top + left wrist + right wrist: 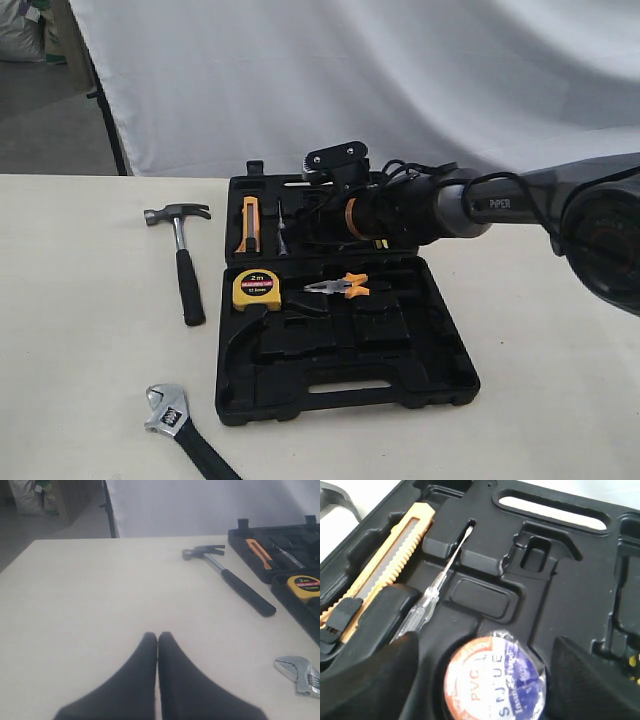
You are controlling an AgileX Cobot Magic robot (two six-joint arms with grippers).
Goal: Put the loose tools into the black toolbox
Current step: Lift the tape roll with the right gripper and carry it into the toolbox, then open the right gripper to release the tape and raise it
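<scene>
The black toolbox (340,402) lies open mid-table. The tape roll (495,680), with a white, orange and blue label, sits in a round recess of the toolbox (580,595). My right gripper (485,642) is open, one finger on each side of the roll with gaps showing. In the exterior view the right arm (400,212) reaches over the case's rear half and hides the roll. The claw hammer (185,268) (240,582) and the adjustable wrench (172,412) (299,672) lie loose on the table left of the case. My left gripper (158,636) is shut and empty above bare table.
In the case sit a yellow tape measure (257,289), orange-handled pliers (340,287), an orange utility knife (385,575) and a clear-handled screwdriver (437,587). A white backdrop hangs behind the table. A dark stand leg (108,110) stands at the back left.
</scene>
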